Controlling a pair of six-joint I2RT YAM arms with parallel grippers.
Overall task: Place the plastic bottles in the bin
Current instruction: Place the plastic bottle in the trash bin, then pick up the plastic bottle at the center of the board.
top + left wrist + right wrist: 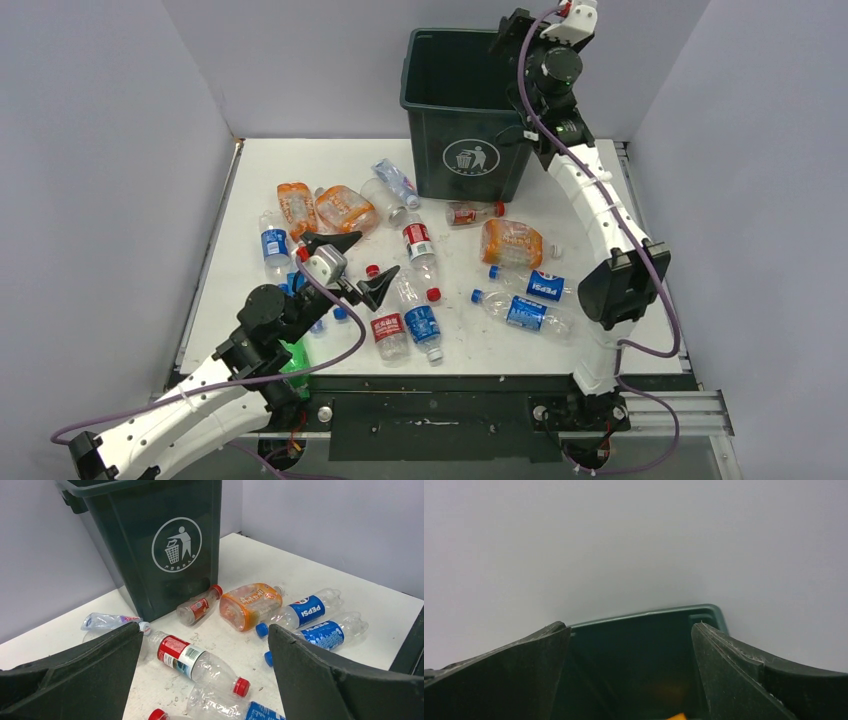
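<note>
The dark green bin (pixel 470 110) stands at the back of the table. My right gripper (pixel 512 32) is open and empty over the bin's right rim. In the right wrist view it (pixel 629 626) looks into the bin (pixel 644 614), where a bit of orange (pixel 679 716) shows low down. Several plastic bottles lie on the table in front of the bin. My left gripper (pixel 358 265) is open and empty above a red-labelled clear bottle (pixel 185 657). Nearby lie an orange bottle (pixel 250 604), a Pepsi bottle (pixel 305 609) and a blue-labelled one (pixel 325 632).
Two orange bottles (pixel 296 205) (pixel 345 208) lie at the back left, and a green one (pixel 296 360) lies under the left arm. Grey walls close in the table on the left, back and right. The right arm spans the table's right side.
</note>
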